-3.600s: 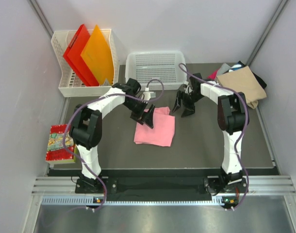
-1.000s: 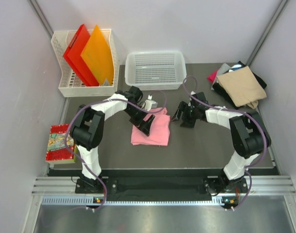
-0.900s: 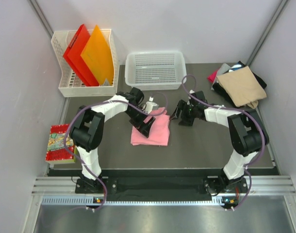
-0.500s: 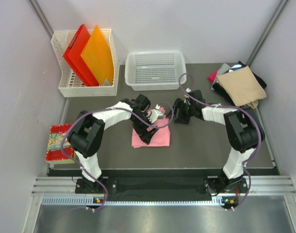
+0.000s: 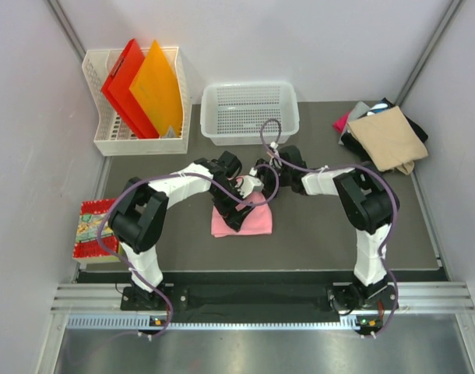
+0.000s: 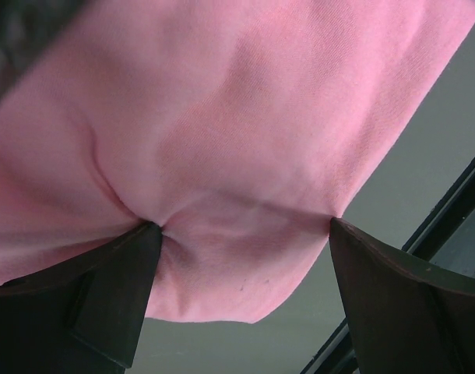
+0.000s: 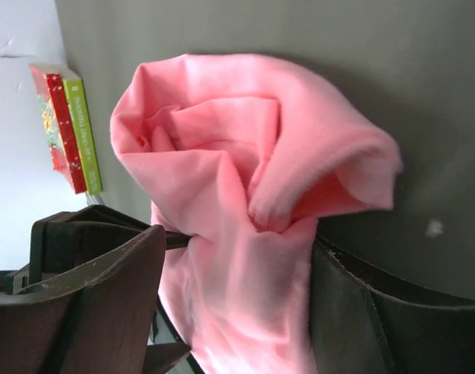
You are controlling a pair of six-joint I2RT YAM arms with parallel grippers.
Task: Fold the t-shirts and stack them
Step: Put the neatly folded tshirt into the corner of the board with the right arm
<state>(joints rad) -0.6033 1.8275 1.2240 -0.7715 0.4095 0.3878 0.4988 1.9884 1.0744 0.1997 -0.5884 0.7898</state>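
Soft pink t-shirt (image 5: pixel 249 220) bunches easily near the white basket (image 5: pixel 250 111); your left gripper (image 6: pixel 241 257) presses spread, your right gripper (image 7: pixel 237 257) straddles its rumpled edge, unclenched.

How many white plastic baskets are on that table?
2. A tall slotted white rack stands at the far left corner, holding the red folder and the orange folder. A low white basket sits at the far middle, nothing visible inside it.

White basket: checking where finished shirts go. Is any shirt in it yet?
No. The top view shows the white basket empty, while the pink shirt lies on the table.
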